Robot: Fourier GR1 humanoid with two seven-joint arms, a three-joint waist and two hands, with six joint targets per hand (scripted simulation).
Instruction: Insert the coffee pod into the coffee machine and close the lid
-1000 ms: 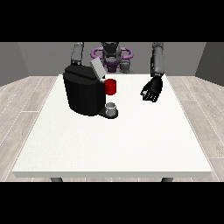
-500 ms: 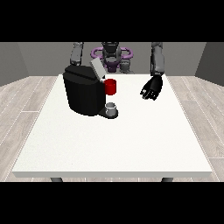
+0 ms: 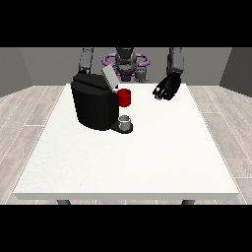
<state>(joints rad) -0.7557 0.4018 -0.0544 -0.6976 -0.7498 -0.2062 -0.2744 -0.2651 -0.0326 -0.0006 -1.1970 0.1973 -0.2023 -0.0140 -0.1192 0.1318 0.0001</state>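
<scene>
One hand (image 3: 166, 89), its fingers indistinct.

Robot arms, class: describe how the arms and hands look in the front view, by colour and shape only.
Both arms are grey, blocky segments hanging from the shoulders. The arm at the view's right ends in a black robot hand with fingers and a thumb. The arm at the view's left drops behind the black coffee machine, so its hand is hidden. No cables or markings show.

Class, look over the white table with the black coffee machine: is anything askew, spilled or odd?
Nothing is spilled or damaged. The black coffee machine stands upright on the white table, its grey lid raised and tilted.
</scene>
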